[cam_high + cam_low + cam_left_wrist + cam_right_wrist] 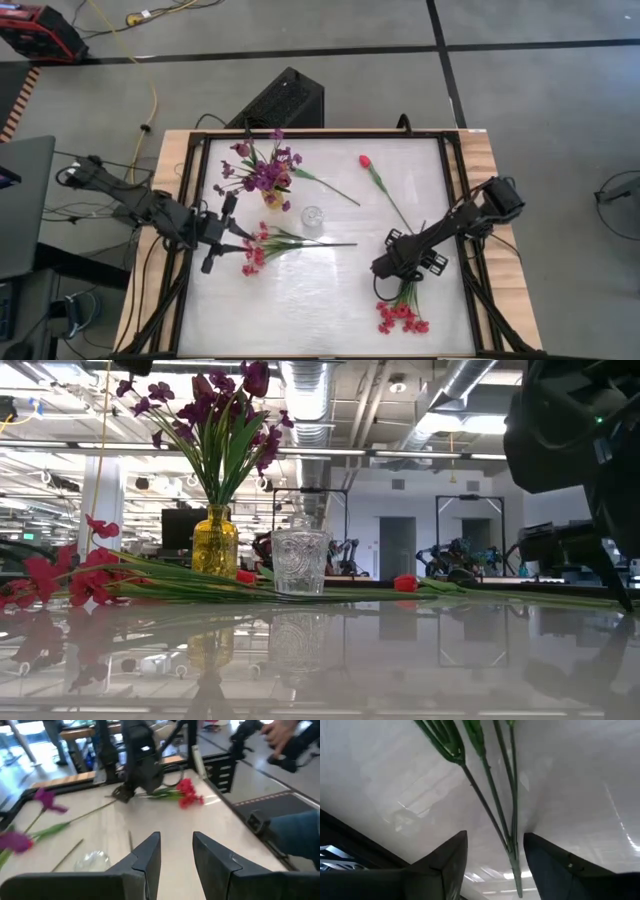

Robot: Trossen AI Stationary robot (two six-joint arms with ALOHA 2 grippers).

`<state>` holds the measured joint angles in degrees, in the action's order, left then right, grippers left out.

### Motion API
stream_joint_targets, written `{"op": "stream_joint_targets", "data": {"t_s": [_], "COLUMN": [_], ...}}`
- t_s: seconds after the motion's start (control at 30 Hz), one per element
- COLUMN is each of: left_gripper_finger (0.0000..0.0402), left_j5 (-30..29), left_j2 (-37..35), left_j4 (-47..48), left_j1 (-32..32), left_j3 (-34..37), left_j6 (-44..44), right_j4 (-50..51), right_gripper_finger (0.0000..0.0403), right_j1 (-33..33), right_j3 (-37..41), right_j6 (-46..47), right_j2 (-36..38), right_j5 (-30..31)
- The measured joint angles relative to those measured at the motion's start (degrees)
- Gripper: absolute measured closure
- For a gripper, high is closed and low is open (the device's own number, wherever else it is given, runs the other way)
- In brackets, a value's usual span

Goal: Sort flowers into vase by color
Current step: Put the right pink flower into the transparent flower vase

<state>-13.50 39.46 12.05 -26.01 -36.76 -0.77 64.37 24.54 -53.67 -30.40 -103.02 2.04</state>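
Green stems (pixel 492 805) of the red-pink spray (pixel 400 318) lie nearest, running between our right gripper's (pixel 398 268) fingers (pixel 445 865) at the bench's (pixel 330 300) near right; the blossoms rest just beyond, toward the near edge.

Item, handling: we judge these sprays light, their thin stems springy and likely to swing or slip; blossoms soft. Best hold: on the bundled stems where they run together, not the heads.

Item, right fingers: parted, astride the stems low over the bench; whether they touch them we cannot tell. Nothing lifted.

Item, left gripper (pixel 222 238): at the bench's left side, fingers (pixel 145 857) part-open, holding nothing, beside a second red-pink spray (pixel 255 252) lying flat.

Item, yellow vase (pixel 273 197): far centre-left, carrying the purple sprays (pixel 262 170).

Item, clear glass vase (pixel 312 217): centre, nothing in it.

Item, single red tulip (pixel 366 161): lying far right of centre, stem trailing toward the right gripper.
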Motion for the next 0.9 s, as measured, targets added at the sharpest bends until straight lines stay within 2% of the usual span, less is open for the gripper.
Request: {"op": "stream_joint_targets", "data": {"t_s": [0.07, 0.13, 0.23, 0.33, 0.47, 0.6, 0.73, 0.9], "left_gripper_finger": [0.0299, 0.0299, 0.0299, 0.0299, 0.0299, 0.0299, 0.0299, 0.0299], "left_j5": [-2.2, -3.2, -4.0, -4.2, -4.2, -4.7, -4.3, -4.3], "left_j2": [-0.6, -1.1, -2.1, -3.2, -4.9, -6.8, -7.7, -7.6], "left_j4": [-0.1, -0.1, -0.2, -2.4, -2.8, -2.6, -2.9, -3.2], "left_j1": [-0.5, -0.7, -0.7, -0.7, -0.7, -0.7, -0.7, -0.7], "left_j3": [1.6, 3.0, 4.5, 5.9, 6.6, 6.6, 6.9, 9.3], "left_j6": [0.8, 0.9, 1.0, 0.5, -0.1, -0.3, 0.0, 1.1], "right_j4": [0.0, -0.4, -1.4, -2.0, -2.0, -4.8, -19.9, -58.8], "right_gripper_finger": [0.0192, 0.0225, 0.0301, 0.0377, 0.0378, 0.0387, 0.0387, 0.0387], "right_j1": [0.6, 1.2, 2.1, 2.4, 1.3, 0.3, -1.4, -5.7], "right_j3": [0.0, 0.0, 0.1, -0.2, -2.1, -3.6, -1.6, 7.5], "right_j6": [0.1, 0.6, 2.2, 4.5, 8.7, 13.2, 16.3, 11.4], "right_j2": [-0.4, -0.3, 0.8, 2.9, 9.2, 17.9, 27.7, 36.5], "right_j5": [-0.2, -0.5, -1.0, -4.2, -6.8, -6.0, -5.1, -3.6]}}
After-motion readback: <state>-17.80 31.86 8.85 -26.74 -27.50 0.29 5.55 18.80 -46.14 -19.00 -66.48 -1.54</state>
